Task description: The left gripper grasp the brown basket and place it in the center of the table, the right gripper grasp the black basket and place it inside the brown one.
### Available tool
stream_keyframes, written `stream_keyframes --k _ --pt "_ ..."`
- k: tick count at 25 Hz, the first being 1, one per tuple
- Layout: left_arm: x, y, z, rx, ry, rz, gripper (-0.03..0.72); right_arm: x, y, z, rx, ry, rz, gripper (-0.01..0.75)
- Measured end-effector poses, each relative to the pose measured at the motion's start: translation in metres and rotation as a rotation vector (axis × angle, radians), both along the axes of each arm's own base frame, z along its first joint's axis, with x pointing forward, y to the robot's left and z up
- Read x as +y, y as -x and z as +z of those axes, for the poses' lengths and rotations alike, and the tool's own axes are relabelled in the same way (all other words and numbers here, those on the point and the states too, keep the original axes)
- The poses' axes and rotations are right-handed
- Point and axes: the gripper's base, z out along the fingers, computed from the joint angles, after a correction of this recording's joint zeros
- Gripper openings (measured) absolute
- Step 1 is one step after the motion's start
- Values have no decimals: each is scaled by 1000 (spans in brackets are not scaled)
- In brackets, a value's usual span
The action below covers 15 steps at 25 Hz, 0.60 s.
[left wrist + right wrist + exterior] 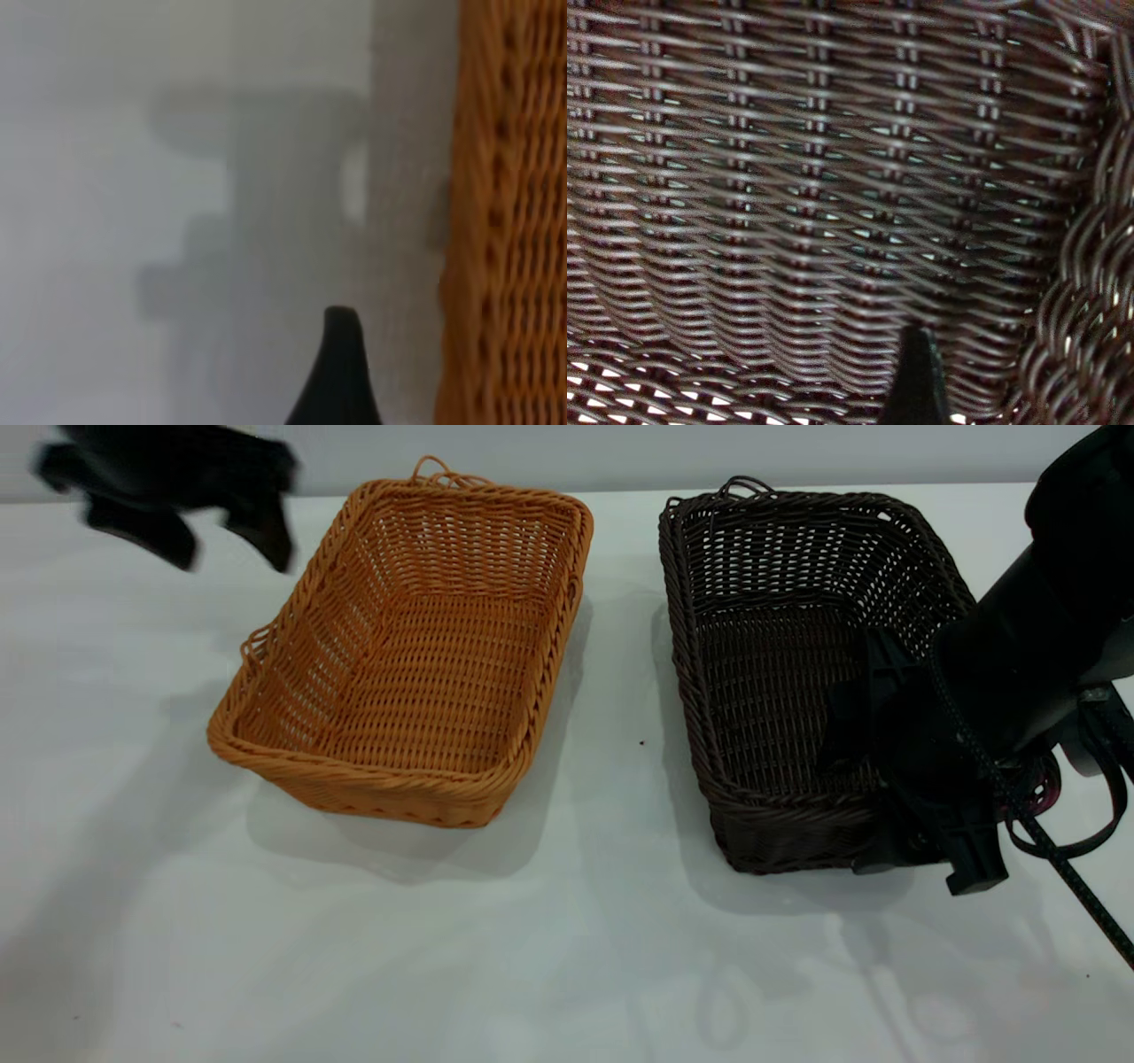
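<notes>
Brown basket (403,664): orange-tan wicker, upright on the table, left of centre in the exterior view; not gripped.
Table (567,939): broad white top, smooth and faintly glossy, soft shadows under both baskets; a small dark speck lies between them.
Room: pale plain wall along the far edge at 12 o'clock; nothing else shows.
Black basket (797,682): dark wicker, at 3 o'clock from the brown one, near but apart.
Right gripper (921,779): at the black basket's near right corner, one finger inside, one outside the rim; whether it clenches the wall, I cannot tell.
Left gripper (226,536): raised at 10 o'clock from the brown basket, clear of it, fingers spread and empty.
Risk, grip: a one-corner hold on the woven wall probably lets the black basket tilt or slip when lifted.
Risk, nesting: both baskets look alike in size, so the black one may jam on the brown rim.
Risk, strap: the right arm's dangling strap (1094,815) could snag the weave.
</notes>
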Motion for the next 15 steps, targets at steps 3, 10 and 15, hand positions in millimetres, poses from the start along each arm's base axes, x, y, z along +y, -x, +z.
stream_keyframes --k 3,10,15 --pt "-15 -9 -25 50 -14 -41 573 0 0 0 0 0 0 517" --pt "-21 -13 -64 95 -26 -51 568 -2 0 0 -3 19 -6 482" --pt "-24 -11 -71 105 -30 -64 472 -4 -1 0 -8 41 -6 324"
